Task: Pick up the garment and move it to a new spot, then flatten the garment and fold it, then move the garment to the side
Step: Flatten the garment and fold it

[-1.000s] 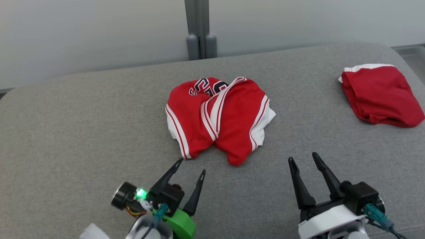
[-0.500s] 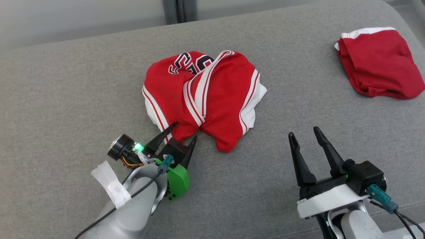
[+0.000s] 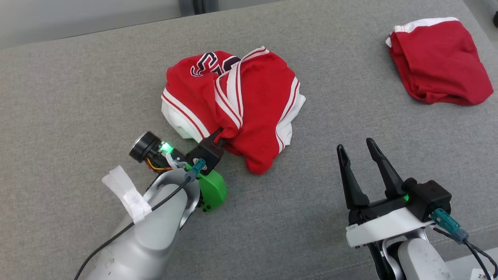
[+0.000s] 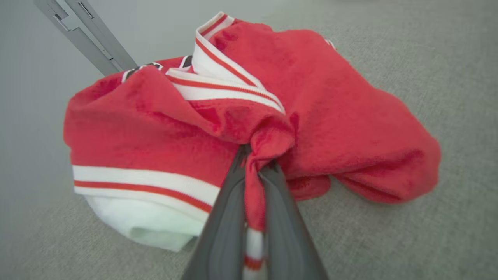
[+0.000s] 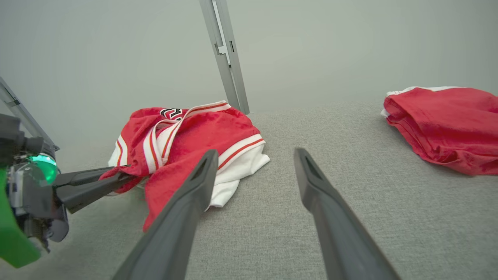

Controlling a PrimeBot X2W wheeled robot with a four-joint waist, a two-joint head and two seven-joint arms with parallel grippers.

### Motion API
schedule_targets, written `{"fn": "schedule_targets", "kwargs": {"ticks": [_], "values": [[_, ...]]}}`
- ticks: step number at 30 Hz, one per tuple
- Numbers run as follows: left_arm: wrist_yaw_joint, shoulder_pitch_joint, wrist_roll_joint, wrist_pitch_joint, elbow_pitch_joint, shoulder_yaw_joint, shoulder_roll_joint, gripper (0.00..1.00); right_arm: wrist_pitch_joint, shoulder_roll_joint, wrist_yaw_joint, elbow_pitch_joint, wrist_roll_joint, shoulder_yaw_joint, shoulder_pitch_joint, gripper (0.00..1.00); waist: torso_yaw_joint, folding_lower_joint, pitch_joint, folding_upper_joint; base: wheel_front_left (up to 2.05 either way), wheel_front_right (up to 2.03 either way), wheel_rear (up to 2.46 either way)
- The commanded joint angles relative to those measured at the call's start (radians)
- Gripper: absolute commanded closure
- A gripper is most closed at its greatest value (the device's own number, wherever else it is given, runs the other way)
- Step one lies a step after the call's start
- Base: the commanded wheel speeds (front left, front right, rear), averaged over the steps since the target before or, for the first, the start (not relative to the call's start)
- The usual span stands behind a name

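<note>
The left fingers (image 4: 225,217) pinch the crumpled red jersey (image 4: 334,116) on a grey table top

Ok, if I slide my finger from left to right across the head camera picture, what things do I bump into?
White tape on the left arm → striped red jersey, pinched by the left gripper → right gripper → plain red garment.

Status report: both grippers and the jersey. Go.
Left gripper shut on crumpled red-and-white striped jersey, near edge pinched. Right gripper open, apart from it. Second red garment far right, not in the way.
</note>
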Motion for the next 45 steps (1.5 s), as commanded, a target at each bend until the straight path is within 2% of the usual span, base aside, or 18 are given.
{"fn": "schedule_targets", "kwargs": {"ticks": [1,2,5,6,10,14,19,22,25,30,36,39,45], "values": [[-0.004,-0.022,-0.039,-0.001,-0.024,0.001,0.001,1.00,-0.003,0.002,-0.001,0.002,0.007,0.003,-0.010,0.00,-0.016,0.0000,-0.022,0.0000,0.00,0.00,0.00],[-0.005,-0.017,-0.100,-0.001,-0.048,0.006,-0.003,1.00,-0.003,0.003,-0.001,0.006,0.009,0.009,-0.007,0.00,-0.024,0.0000,-0.033,0.0000,0.00,0.00,0.00],[-0.008,-0.032,-0.261,0.000,-0.119,-0.081,-0.013,1.00,-0.003,0.005,-0.001,0.015,0.017,0.021,0.004,0.00,-0.047,0.0000,-0.063,0.0000,0.00,0.00,0.00],[-0.007,-0.061,-0.352,0.012,-0.162,-0.116,-0.009,1.00,-0.003,0.006,-0.001,0.017,0.020,0.022,0.010,0.00,-0.059,0.0000,-0.076,0.0000,0.00,0.00,0.00],[-0.007,-0.164,-0.618,0.119,-0.302,-0.196,0.015,1.00,-0.003,0.007,-0.001,0.012,0.052,0.025,0.020,0.00,-0.102,0.0000,-0.104,0.0000,0.00,0.00,0.00],[-0.007,-0.318,-0.795,0.208,-0.403,-0.200,0.036,1.00,-0.003,0.008,-0.001,0.004,0.073,0.029,0.025,0.00,-0.152,0.0000,-0.118,0.0000,0.00,0.00,0.00],[-0.007,-0.517,-0.900,0.229,-0.410,-0.168,0.033,1.00,-0.003,0.008,-0.001,0.004,0.094,0.022,0.035,0.00,-0.195,0.0000,-0.133,0.0000,0.00,0.00,0.00],[-0.007,-0.624,-0.898,0.176,-0.351,-0.121,0.032,1.00,-0.003,0.008,-0.001,0.003,0.099,0.013,0.048,0.00,-0.201,0.0000,-0.144,0.0000,0.00,0.00,0.00],[0.005,-0.652,-0.924,0.121,-0.292,-0.065,0.033,1.00,-0.003,0.008,-0.001,0.001,0.093,-0.003,0.059,0.00,-0.187,0.0000,-0.157,0.0000,0.00,0.00,0.00],[0.034,-0.475,-1.026,0.111,-0.233,0.003,0.058,1.00,-0.003,0.008,-0.001,0.001,0.070,-0.026,0.080,0.00,-0.129,0.0000,-0.181,0.0000,0.00,0.00,0.00],[0.055,-0.100,-1.118,0.064,-0.184,0.038,0.105,1.00,-0.003,0.008,-0.001,-0.007,0.044,-0.049,0.090,0.00,-0.041,0.0000,-0.181,0.0000,0.00,0.00,0.00],[0.059,0.037,-1.106,0.029,-0.129,0.040,0.141,1.00,-0.003,0.008,-0.001,-0.004,0.029,-0.042,0.077,0.00,-0.008,0.0000,-0.173,0.0000,0.00,0.00,0.00],[0.067,0.145,-1.036,-0.001,-0.064,0.082,0.209,1.00,-0.003,0.008,-0.001,-0.002,0.017,-0.042,0.067,0.00,0.026,0.0000,-0.165,0.0000,0.00,0.00,0.00]]}}
